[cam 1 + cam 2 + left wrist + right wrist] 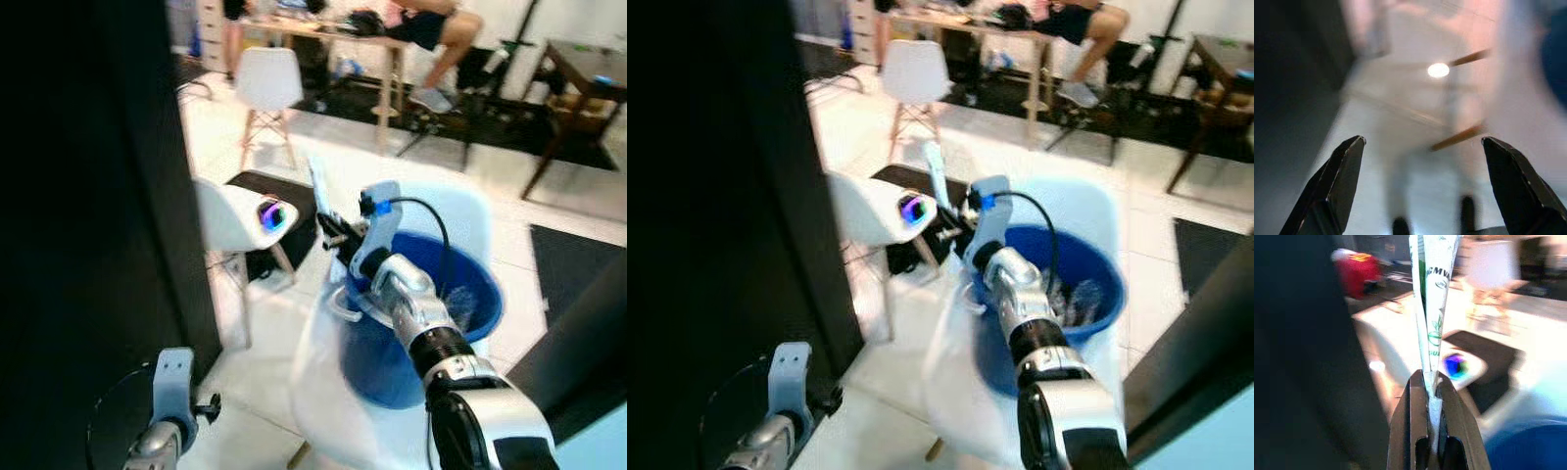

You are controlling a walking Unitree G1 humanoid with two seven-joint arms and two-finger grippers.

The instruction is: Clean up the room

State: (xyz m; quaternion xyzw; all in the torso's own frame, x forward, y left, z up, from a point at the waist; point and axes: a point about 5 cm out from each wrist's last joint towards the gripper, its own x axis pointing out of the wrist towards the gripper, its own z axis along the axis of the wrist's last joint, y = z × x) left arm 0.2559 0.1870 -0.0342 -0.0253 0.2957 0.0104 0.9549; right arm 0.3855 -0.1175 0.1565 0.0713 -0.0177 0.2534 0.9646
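Observation:
My right gripper (1431, 377) is shut on the lower edge of a flat white packet with green print (1434, 308), which stands upright from the fingers. In the left eye view the packet (318, 186) and right gripper (330, 229) hang just beyond the left rim of a blue bucket (487, 294). The bucket sits on the seat of a white chair (460, 211) and holds some clear plastic rubbish (1073, 299). Low at the left, beside a dark panel, my left gripper (1422, 140) is open with nothing between its fingers, above pale floor.
A tall dark panel (88, 196) closes off the left side. A second white chair (230, 215) carries a small glowing coloured object (271, 214). Farther back are another white chair (266, 78), a wooden table (387, 44) with a person (436, 24) on it, and a dark table (588, 69).

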